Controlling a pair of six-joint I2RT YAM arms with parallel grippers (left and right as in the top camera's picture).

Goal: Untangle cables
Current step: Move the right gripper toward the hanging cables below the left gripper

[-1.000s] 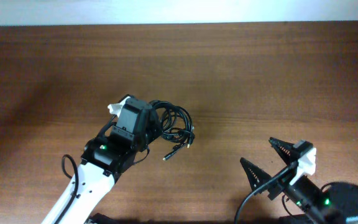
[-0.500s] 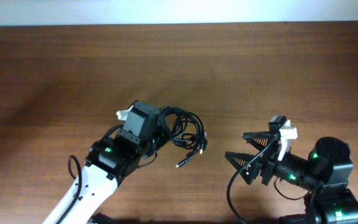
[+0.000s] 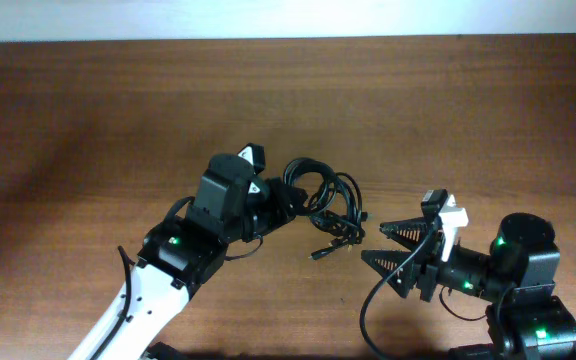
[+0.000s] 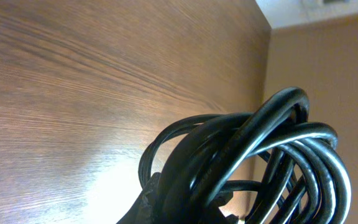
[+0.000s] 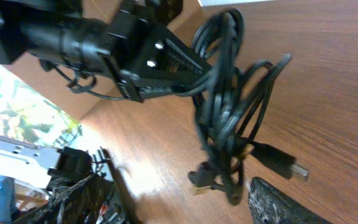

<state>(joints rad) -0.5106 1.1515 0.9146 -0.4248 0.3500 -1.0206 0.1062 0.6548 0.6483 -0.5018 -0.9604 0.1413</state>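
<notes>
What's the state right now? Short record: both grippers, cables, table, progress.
left gripper: shut on the cables, clamping one side of the bundle
right gripper: open, fingers pointed at the bundle, not touching it
cables: thin, black, looped together in one tangled bundle hanging from the left gripper
plug end: metal-tipped, sticks out loose at the bundle's lower side, nearest the right gripper
table: brown wood
progress: cables not yet separated
</notes>
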